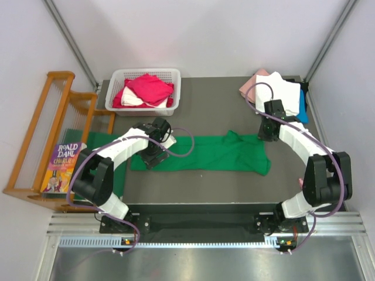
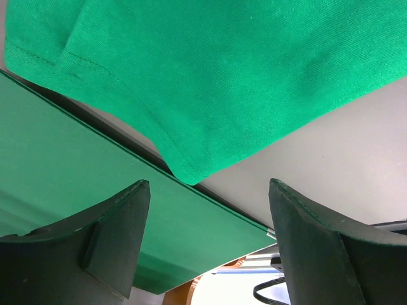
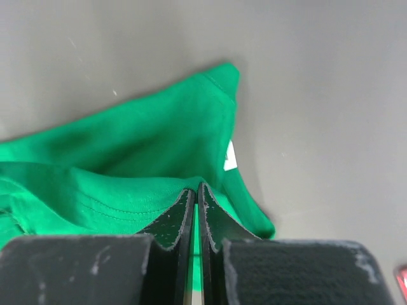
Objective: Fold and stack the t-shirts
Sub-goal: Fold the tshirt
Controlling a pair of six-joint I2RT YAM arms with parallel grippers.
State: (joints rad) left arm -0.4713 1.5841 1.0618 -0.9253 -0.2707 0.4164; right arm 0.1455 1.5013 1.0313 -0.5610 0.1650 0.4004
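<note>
A bright green t-shirt (image 1: 214, 153) lies stretched out left to right across the middle of the dark table. My left gripper (image 1: 152, 156) hovers over its left end, open. In the left wrist view the shirt's hem corner (image 2: 191, 166) sits just beyond the gap between the left gripper's (image 2: 208, 185) fingers, with nothing held. My right gripper (image 1: 265, 134) is at the shirt's right end. In the right wrist view this gripper (image 3: 197, 190) is shut on a fold of green cloth (image 3: 127, 190), near the white neck label (image 3: 230, 156).
A white basket (image 1: 176, 82) at the back left holds red, pink and white tees (image 1: 146, 89). Folded pink, white and blue tees (image 1: 281, 89) are piled at the back right. A darker green mat (image 1: 117, 181), a book (image 1: 61, 167) and a wooden rack (image 1: 35, 134) stand on the left.
</note>
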